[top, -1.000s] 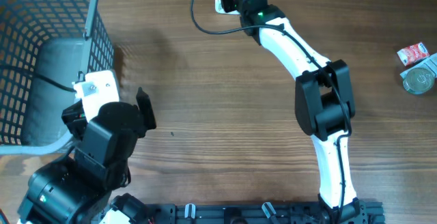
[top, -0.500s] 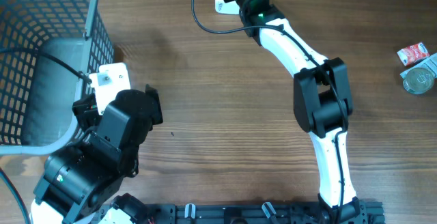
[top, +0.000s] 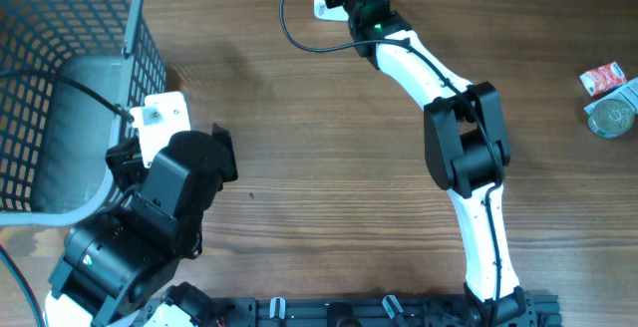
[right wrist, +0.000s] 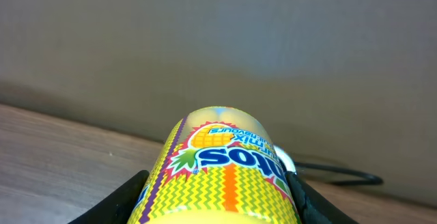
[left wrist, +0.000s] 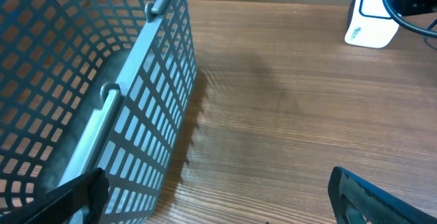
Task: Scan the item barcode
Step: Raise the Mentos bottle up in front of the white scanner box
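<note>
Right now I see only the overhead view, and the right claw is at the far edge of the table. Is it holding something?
Observer: Yes. The right wrist view shows the right claw closed on a yellow can with a pineapple picture.
Operator: Is a barcode showing on it?
Observer: No barcode shows there, only the printed name, upside down.
Operator: And is the left claw empty?
Observer: Yes. In its wrist view the left claw is open with nothing between the fingers, beside the blue basket.
</note>
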Robot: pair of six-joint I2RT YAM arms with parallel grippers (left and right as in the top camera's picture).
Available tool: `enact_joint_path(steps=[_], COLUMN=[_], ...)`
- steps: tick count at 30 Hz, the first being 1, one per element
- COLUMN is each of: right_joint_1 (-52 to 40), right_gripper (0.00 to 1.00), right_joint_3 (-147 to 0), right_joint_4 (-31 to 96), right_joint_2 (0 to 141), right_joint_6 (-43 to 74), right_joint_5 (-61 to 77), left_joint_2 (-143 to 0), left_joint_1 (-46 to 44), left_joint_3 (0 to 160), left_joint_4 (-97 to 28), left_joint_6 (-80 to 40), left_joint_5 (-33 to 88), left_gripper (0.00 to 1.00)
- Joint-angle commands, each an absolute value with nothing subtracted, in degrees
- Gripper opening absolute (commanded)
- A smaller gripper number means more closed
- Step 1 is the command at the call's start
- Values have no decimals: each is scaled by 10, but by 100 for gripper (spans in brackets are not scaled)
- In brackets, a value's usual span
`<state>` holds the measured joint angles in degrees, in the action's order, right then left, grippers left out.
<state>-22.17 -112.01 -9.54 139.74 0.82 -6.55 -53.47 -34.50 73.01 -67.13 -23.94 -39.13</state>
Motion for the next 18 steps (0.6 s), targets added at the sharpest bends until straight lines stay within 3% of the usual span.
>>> enact_joint_path(steps=[1, 7, 18], right_joint_1=[-223, -223, -223], right_gripper=[36, 41, 36], right_joint_3=[-1132, -1132, -1132], right_joint_4=[-56, 25, 132], right_joint_2=[1400, 1361, 1289], right_joint_6=[17, 15, 15], right_joint_5=[-80, -79, -113], left_joint_2=[-534, -534, -534], left_joint_1=[-346, -346, -346], left_joint_3=[730, 730, 730], left_joint_4=[-672, -672, -687], left_joint_6=[-249, -249, -249], left_joint_5=[-391, -391, -391], left_gripper=[100, 100, 100])
